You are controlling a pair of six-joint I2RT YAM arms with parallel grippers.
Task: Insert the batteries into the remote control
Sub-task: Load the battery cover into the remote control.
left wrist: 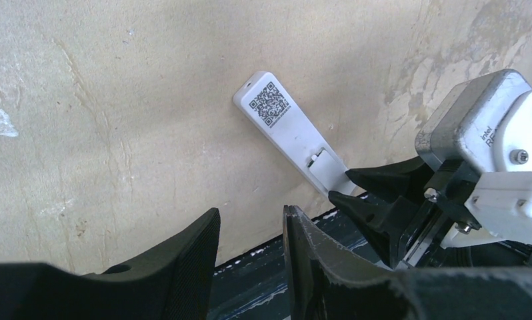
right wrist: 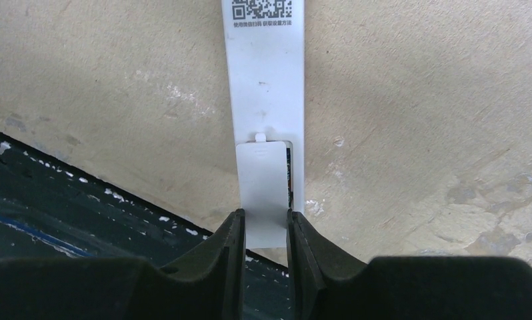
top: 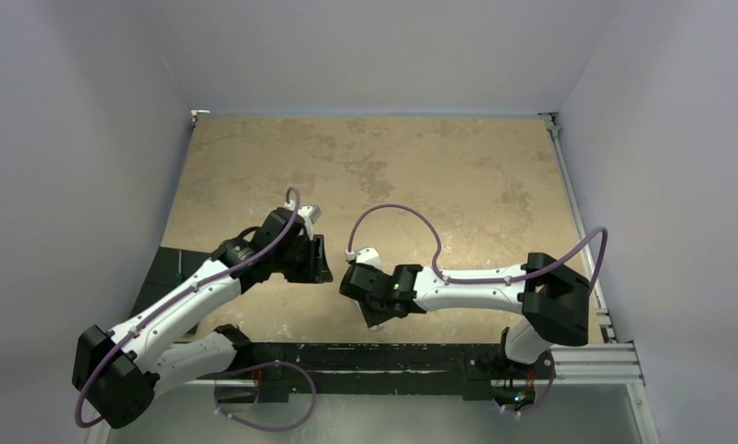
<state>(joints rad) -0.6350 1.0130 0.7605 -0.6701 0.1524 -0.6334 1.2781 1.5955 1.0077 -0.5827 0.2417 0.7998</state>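
The remote control point(left wrist: 280, 117) lies back-up on the tan table, its dark square code label point(right wrist: 262, 8) at the far end. Its white battery cover point(right wrist: 263, 190) sits slightly askew over the recess at the near end and sticks out past the remote's end. My right gripper point(right wrist: 265, 217) is shut on that cover's near end. A thin dark sliver point(right wrist: 289, 175) shows in the gap beside the cover; the batteries themselves are hidden. My left gripper point(left wrist: 250, 217) hangs open and empty, just left of the remote and the right fingers point(left wrist: 370, 197).
The table's dark front strip point(right wrist: 63, 213) runs on the near side of both grippers point(top: 333, 273). The right wrist's camera block point(left wrist: 477, 127) is close to my left fingers. Grey walls enclose the tan tabletop point(top: 393, 166) on three sides.
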